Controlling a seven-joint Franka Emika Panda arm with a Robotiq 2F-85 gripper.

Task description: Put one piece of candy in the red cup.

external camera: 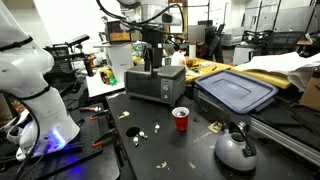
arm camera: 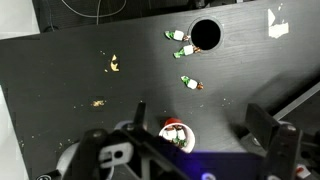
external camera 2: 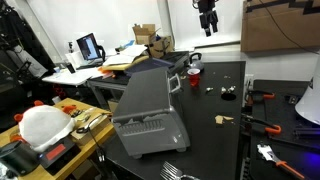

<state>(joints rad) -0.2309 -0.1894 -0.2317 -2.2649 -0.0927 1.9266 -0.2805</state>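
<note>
Gripper (arm camera: 196, 125) is hanging spread and empty almost straight above the red cup (arm camera: 176, 134), probably so a candy falls cleanly in. Only the wrist view is showing what looks like a candy inside the cup, with loose candies (arm camera: 184, 50) lying nearby. In an exterior view the gripper (external camera 2: 206, 24) is hanging high over the table (external camera 2: 215, 105).

The Panda arm (external camera: 150, 35) reaches in overhead with its wrist pointing straight down. Its Robotiq gripper (external camera 2: 207, 30) hangs high, and in the wrist view its fingers (arm camera: 268, 135) are spread wide apart and empty.
</note>
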